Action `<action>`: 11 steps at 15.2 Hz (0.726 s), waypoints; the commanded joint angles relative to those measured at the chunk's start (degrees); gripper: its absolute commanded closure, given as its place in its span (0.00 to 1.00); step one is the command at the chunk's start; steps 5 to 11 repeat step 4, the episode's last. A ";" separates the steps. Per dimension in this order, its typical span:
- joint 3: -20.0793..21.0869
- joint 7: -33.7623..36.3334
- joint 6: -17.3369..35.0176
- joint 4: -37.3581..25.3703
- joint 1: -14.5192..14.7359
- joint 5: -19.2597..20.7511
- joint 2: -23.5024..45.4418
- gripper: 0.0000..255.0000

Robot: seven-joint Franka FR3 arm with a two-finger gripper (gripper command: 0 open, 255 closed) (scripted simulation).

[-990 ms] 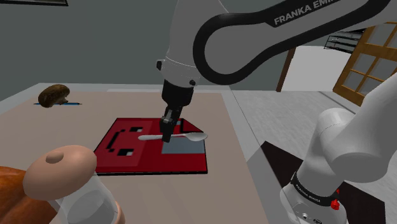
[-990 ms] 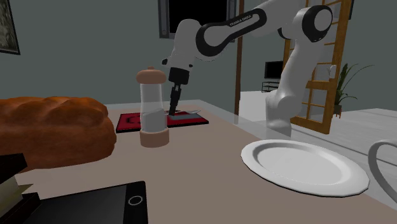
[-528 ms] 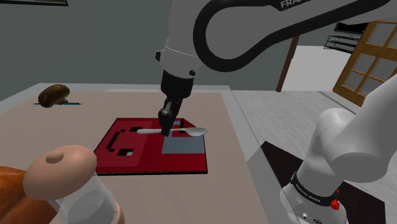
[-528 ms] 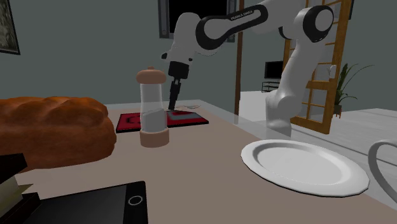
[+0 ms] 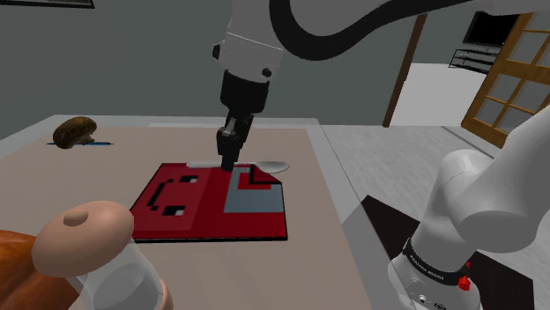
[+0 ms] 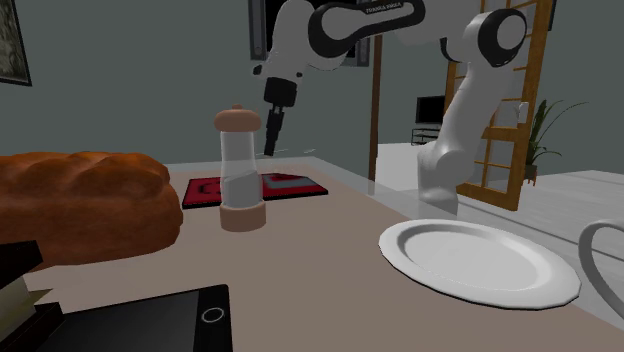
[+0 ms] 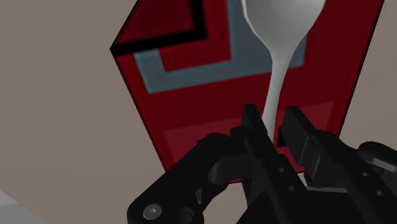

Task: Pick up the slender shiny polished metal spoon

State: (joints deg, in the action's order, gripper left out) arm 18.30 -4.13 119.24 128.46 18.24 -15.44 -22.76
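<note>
1. Shoulder view's left: a rounded brown lump (image 5: 74, 131) sits at the table's far corner; what it is cannot be made out. A tan-capped clear grinder (image 5: 99, 251) and a brown bread loaf (image 5: 16, 264) are cut off by the picture's edge.
2. Centre: the all-black two-finger gripper (image 5: 228, 162) pinches the slender pale-grey spoon (image 5: 271, 166) by its handle and hides the handle's middle. The spoon lies level above the far edge of the red patterned mat (image 5: 207, 216).
3. Wrist view: the fingers (image 7: 251, 124) clasp the handle; the spoon's bowl is cut off.
4. Surface: a flat tan table (image 5: 308, 264).
5. Right: a glazed wooden door (image 5: 511, 79); the walls are grey.
</note>
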 commanded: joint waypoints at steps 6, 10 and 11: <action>-0.20 0.40 -2.48 -2.23 -0.10 0.28 -0.25 1.00; -0.20 0.40 -2.48 -2.23 -0.10 0.28 -0.25 1.00; -0.20 0.40 -2.48 -2.23 -0.10 0.28 -0.25 1.00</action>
